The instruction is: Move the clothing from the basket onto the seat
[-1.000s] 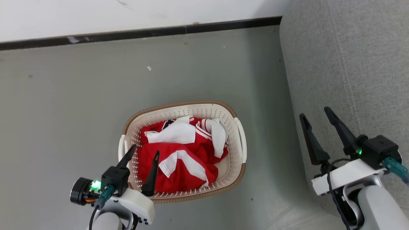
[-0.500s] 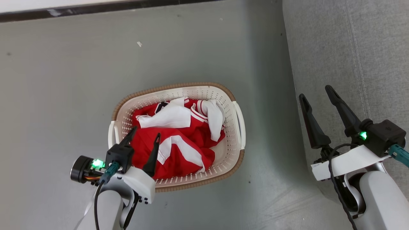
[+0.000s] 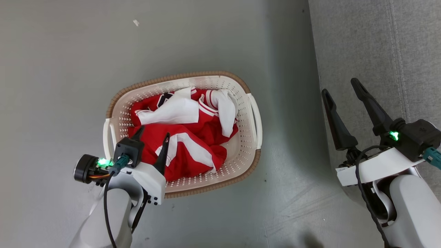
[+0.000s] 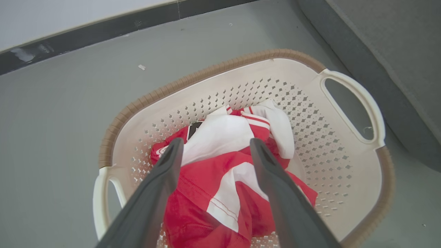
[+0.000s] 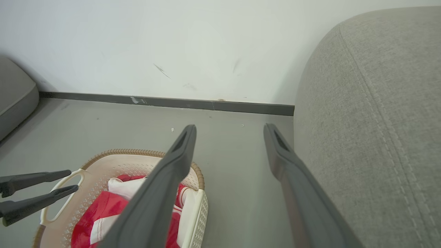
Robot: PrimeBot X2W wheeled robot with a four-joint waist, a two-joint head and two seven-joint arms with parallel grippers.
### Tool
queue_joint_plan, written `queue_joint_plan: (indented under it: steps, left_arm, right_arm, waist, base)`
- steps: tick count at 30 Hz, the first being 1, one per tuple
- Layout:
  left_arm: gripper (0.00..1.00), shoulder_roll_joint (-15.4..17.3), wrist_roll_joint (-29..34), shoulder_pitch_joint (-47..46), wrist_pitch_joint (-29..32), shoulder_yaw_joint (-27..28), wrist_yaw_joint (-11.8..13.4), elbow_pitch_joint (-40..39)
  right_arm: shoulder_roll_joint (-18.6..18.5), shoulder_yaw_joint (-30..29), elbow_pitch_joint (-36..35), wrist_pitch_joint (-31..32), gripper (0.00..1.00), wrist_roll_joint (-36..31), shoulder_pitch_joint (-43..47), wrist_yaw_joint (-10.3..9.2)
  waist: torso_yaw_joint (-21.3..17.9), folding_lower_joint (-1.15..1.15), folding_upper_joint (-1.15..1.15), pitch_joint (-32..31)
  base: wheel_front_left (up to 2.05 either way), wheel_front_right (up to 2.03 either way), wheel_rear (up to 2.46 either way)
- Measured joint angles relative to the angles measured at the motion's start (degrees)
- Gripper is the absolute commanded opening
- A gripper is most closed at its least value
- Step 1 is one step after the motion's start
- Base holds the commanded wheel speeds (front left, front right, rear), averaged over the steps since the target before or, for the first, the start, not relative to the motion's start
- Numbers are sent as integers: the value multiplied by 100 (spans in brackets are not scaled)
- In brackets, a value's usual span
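Hanging over the near end of the basket [image 3: 246, 144], the left fingers [image 3: 163, 151] stand wide apart with nothing between them, their tips still well above the clothing [image 3: 186, 137]. The right fingers [image 3: 336, 120] are spread just as wide and empty, raised by the edge of the sofa [image 3: 379, 51] and well apart from the basket.

The clothing is a red garment with white panels and stripe trim. It lies crumpled in a loose heap over most of the basket's bottom, and none of it is on the sofa yet. It looks light, thin and limp, so it should bunch and drape rather than hold a shape, and a firm pinch ought to keep it.

A raised fold looks like the best place to take hold. The red ridge beside the white panel, right under the left fingers in the left wrist view, stands proud of the heap. Pinching a flat patch risks catching only the top layer, and reaching too deep could jam the tips on the perforated plastic. Trailing ends may snag on the brown rim [image 3: 179, 75] on the way up.

Farther right, past a strip of bare floor [image 3: 289, 103], the grey sofa waits.
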Motion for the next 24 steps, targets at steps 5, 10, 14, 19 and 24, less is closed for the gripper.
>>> queue_joint_plan:
  steps: [5, 10, 14, 19, 24]
  left_arm:
    - [100, -3, -37, -192, 126, -36, 32, 213]
    - [100, -5, -99, -392, 203, -52, 59, 408]
    - [100, -8, -129, -556, 265, -60, 69, 553]
    - [100, -9, -169, -684, 345, -109, 69, 734]
    - [100, -10, -229, -865, 402, -181, 67, 865]
  right_arm:
    - [-43, 20, -21, -1, 100, 0, -13, 0]
    - [-73, 22, -51, -1, 100, 0, -139, 0]
    - [-74, 22, -63, -1, 100, 0, -193, 0]
    - [-73, 23, -79, -1, 100, 1, -237, 0]
    - [-75, 24, -83, -1, 100, 1, -292, 0]
  waist:
    - [-33, 0, 0, 180]
    - [-56, 0, 0, 347]
    - [-71, 0, 0, 466]
    - [-87, 0, 0, 598]
    - [-95, 0, 0, 712]
  base:
    - [0, 0, 0]
    - [0, 0, 0]
    - [0, 0, 0]
    - [0, 0, 0]
    - [0, 0, 0]
